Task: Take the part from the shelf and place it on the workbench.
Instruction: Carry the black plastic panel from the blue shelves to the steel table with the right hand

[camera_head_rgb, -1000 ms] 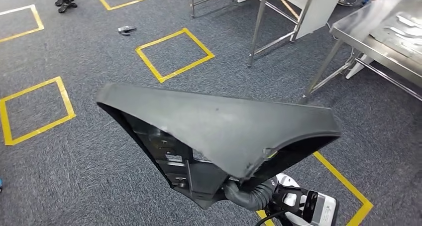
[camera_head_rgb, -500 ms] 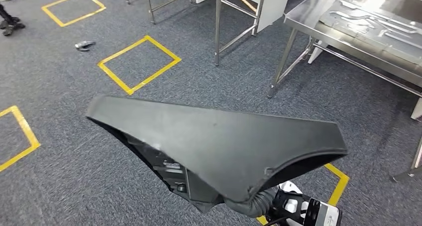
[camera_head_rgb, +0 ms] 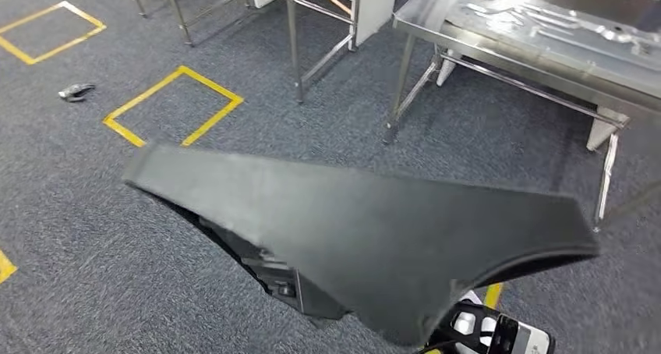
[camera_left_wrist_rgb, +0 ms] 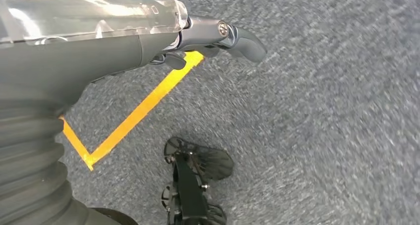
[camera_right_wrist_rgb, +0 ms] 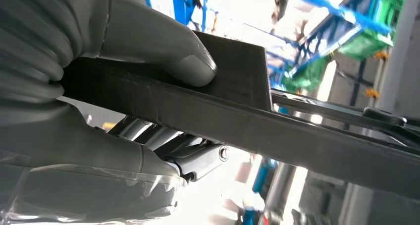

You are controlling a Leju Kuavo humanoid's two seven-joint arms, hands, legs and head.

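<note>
Since the earlier frames the whole head view has swung: the yellow floor squares have slid leftward and the steel workbench has come nearer, which is read as the camera turning with the robot, not as things moving. The right hand point(camera_right_wrist_rgb: 99, 101) is clamped on the large black triangular plastic part point(camera_head_rgb: 366, 229), its thick grey thumb point(camera_right_wrist_rgb: 163, 51) pressed on one face and the darker fingers point(camera_right_wrist_rgb: 198, 158) tucked under the rim. The part is carried above the grey carpet point(camera_head_rgb: 78, 214), well short of the shiny stainless-steel workbench point(camera_head_rgb: 499, 46). The carry is judged to be under way, with placing yet to come. The left hand point(camera_left_wrist_rgb: 213, 36) hangs over the carpet with nothing in it, fingers loosely extended. In the head view the part hides the right hand; the bench's far side is cut off, and the flat metal pieces point(camera_head_rgb: 546, 26) on it are too glare-washed to identify.
</note>
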